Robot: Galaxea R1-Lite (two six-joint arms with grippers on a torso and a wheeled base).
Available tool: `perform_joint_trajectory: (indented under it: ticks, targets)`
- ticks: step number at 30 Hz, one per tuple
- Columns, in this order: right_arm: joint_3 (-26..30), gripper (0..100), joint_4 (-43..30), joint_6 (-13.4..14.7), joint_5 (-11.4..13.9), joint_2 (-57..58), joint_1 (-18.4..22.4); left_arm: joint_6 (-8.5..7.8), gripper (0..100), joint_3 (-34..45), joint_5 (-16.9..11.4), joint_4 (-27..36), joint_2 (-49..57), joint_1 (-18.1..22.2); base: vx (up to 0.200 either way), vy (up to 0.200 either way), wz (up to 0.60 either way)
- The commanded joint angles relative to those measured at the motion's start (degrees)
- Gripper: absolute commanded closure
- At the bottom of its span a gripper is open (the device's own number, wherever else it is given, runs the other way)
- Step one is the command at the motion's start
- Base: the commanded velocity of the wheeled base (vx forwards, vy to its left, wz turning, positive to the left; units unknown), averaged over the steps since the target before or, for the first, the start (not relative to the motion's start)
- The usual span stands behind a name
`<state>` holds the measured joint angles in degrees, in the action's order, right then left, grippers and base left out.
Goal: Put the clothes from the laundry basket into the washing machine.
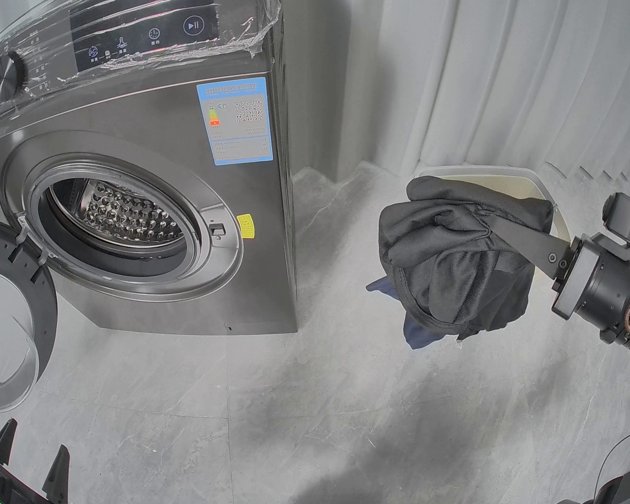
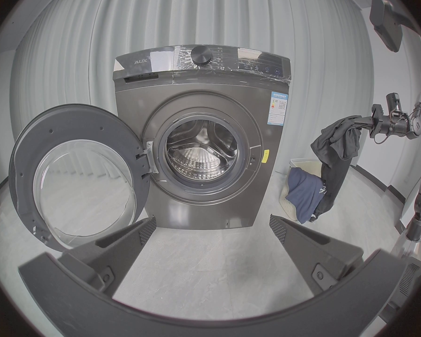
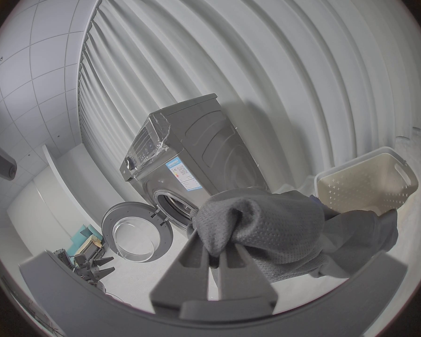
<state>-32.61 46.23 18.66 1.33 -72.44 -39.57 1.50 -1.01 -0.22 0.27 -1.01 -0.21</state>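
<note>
In the head view the right claw (image 1: 511, 232) clamps a dark garment (image 1: 455, 274) at centre right, above the basket (image 1: 500, 174). The open drum (image 1: 119, 215) lies well apart at centre left. The left claw (image 1: 35, 439), lower left, gapes empty.

Layout of the laundry corner, head view.
The washing machine (image 1: 154, 197) stands at left, its door (image 1: 10, 316) swung out to its left, with the curtain (image 1: 469, 57) behind. The laundry basket (image 1: 532, 183) stands on the floor to the machine's right, with a draped garment (image 1: 416, 330) over its rim. The right gripper (image 3: 218, 251) holds the held garment (image 1: 455, 260) above the basket. The left gripper (image 1: 29, 453) sits low, before the door.
</note>
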Motion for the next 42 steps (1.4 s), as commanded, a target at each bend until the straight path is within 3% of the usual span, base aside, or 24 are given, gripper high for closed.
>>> perform_joint_trajectory:
  ticks: [1, 10, 37, 42]
  targets:
    - [0.3, 100, -0.1, -0.1, -0.1, -0.2, 0.0, 0.08, 0, 0.7, 0.0, 0.0, 0.7, 0.0, -0.200, 0.000, 0.00]
    - [0.4, 100, -0.1, -0.2, -0.1, -0.6, 0.0, -0.01, 0, 0.7, 0.0, 0.0, 0.7, 0.0, -0.067, 0.000, 0.00]
    - [0.5, 100, 0.0, -0.1, -0.2, -0.6, 0.2, -0.01, 0, 0.7, 0.0, 0.0, 0.7, 0.0, 0.000, 0.200, 0.00]
    - [0.9, 100, 0.1, -0.1, -0.1, -0.6, 0.3, -0.01, 0, 0.7, 0.0, 0.0, 0.7, 0.0, 0.000, 0.000, 0.00]
